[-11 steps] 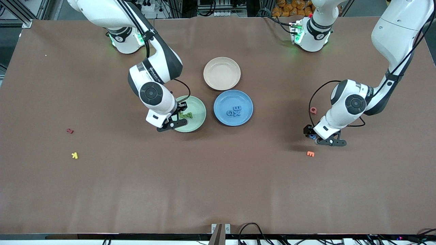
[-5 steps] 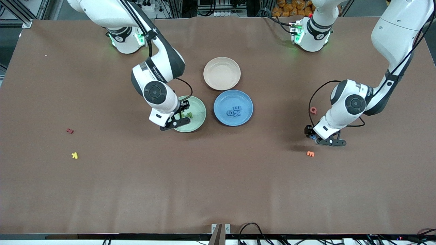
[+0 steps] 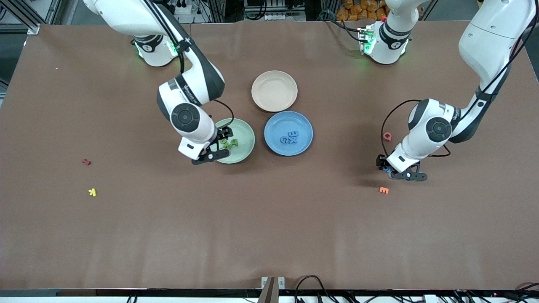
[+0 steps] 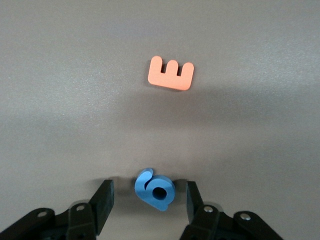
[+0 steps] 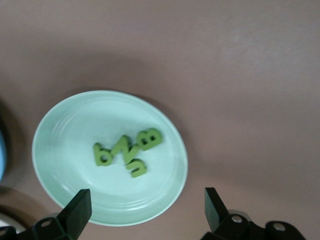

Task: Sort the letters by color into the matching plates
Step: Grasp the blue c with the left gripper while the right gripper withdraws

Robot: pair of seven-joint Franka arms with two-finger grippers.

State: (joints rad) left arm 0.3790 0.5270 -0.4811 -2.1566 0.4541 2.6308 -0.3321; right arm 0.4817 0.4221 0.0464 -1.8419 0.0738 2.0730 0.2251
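We see the right gripper [image 3: 215,147] spread wide over the green plate [image 3: 245,148], four green letters [image 5: 128,152] in it. Blue plate [image 3: 304,126] beside holds three blue letters [image 3: 289,137]. Left gripper [image 4: 149,202] half-closed around the blue letter [image 4: 154,189] on the table, gaps both sides, near the orange E [image 4: 171,73].

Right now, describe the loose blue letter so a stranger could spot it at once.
Find the left gripper low at the left arm's end of the table. The blue letter lies between its fingers, apart from both. The orange E beside it is the only close neighbour.
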